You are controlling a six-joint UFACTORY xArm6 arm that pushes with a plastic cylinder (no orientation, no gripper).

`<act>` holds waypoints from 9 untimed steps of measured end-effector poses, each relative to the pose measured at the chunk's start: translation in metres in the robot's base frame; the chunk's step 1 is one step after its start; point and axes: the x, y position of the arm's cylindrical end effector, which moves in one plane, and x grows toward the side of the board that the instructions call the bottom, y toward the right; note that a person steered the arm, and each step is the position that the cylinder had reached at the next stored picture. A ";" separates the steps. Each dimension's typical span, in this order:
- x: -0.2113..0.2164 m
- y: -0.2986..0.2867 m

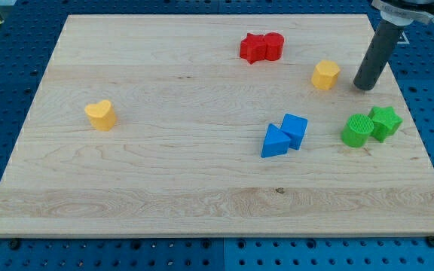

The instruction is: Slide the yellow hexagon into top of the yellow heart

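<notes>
- The yellow heart (100, 114) sits far over on the left of the wooden board (149, 196), alone, with bare wood all round it.
- Two red blocks (261, 47) stand touching each other at the far side, right of the middle; the left one looks star-like, the right one rounded.
- Two blue blocks (285, 135), one a wedge, the other a cube, touch each other nearer the front, right of the middle.
- The yellow hexagon (325, 75) lies on the right part of the board, well apart from the heart, which is a long way to its left and slightly nearer.
- My tip (365, 87) rests on the board just to the right of the hexagon, close but with a sliver of wood showing between them. There are no jaws to open or close; the rod holds nothing.
- This is the relation that matters: tip, hexagon and heart lie roughly on one line running leftwards, so a leftward push looks well set up.
- A green cylinder (357, 130) and a green star (385, 121) touch each other on the right, nearer than my tip.
- I judge the path to pass between the red pair and the blue pair, neither squarely in the way.
</notes>
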 end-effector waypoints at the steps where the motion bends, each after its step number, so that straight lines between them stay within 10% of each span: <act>1: -0.019 0.001; 9: 0.021 -0.189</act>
